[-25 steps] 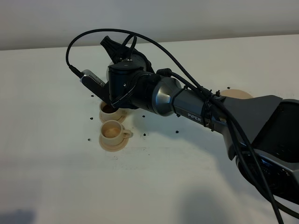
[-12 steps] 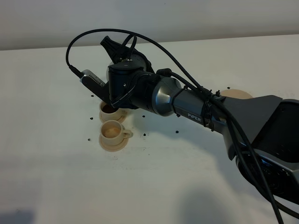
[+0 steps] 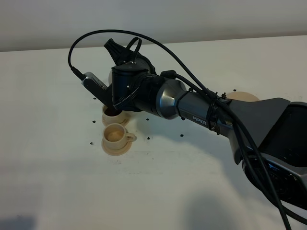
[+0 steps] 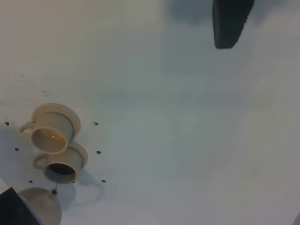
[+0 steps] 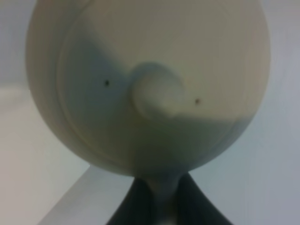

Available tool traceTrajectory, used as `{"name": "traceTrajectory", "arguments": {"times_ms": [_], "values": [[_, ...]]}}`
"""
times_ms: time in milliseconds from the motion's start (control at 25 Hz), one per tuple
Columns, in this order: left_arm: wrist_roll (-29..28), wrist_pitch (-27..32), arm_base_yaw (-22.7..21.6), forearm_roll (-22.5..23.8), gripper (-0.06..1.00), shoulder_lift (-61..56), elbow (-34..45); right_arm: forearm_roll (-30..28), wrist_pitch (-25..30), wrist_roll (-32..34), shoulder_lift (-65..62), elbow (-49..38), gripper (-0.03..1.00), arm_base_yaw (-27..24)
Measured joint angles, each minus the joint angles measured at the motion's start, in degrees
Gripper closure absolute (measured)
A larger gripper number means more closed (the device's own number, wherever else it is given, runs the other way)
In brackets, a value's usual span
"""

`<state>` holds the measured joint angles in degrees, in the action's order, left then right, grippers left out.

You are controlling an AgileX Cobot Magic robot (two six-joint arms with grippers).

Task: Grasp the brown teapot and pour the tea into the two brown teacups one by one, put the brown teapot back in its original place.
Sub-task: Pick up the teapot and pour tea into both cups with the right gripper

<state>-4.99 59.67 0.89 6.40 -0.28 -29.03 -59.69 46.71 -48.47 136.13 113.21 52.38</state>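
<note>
Presently the right hand [image 5: 158,206] is pressed together on the loop handle of the brown teapot [image 5: 150,89], whose knobbed lid fills the right wrist view. The right arm reaches across the middle of the white worktop [image 3: 57,182] and holds the teapot in the air, clear of the surface. Its spout is just above the far teacup [image 3: 113,112], which contains dark liquid. The near teacup [image 3: 115,134] stands on its saucer just beside the far one, and its contents look paler. The round disc [image 3: 242,96] lies well apart from both cups on the right side, partly hidden behind the arm. Small black specks [image 4: 95,123] lie scattered around the cups. One dark finger [image 4: 228,23] of the left hand shows high above the worktop, so I cannot tell whether that hand is spread or pressed together.
</note>
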Motion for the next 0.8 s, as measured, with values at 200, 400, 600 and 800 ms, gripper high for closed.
{"name": "traceTrajectory", "arguments": {"times_ms": [200,400,600,800], "values": [[0.00,0.00,0.00,0.00,0.33,0.00,0.00,0.74,0.00,2.00,0.00,0.00,0.84,0.00],[0.00,0.00,0.00,0.00,0.33,0.00,0.00,2.89,0.23,2.89,0.00,0.00,0.84,0.00],[0.00,0.00,0.00,0.00,0.33,0.00,0.00,4.55,0.63,3.01,0.00,0.00,0.84,0.00],[0.00,0.00,0.00,0.00,0.33,0.00,0.00,5.97,1.60,4.52,0.00,0.00,0.84,-0.14]]}}
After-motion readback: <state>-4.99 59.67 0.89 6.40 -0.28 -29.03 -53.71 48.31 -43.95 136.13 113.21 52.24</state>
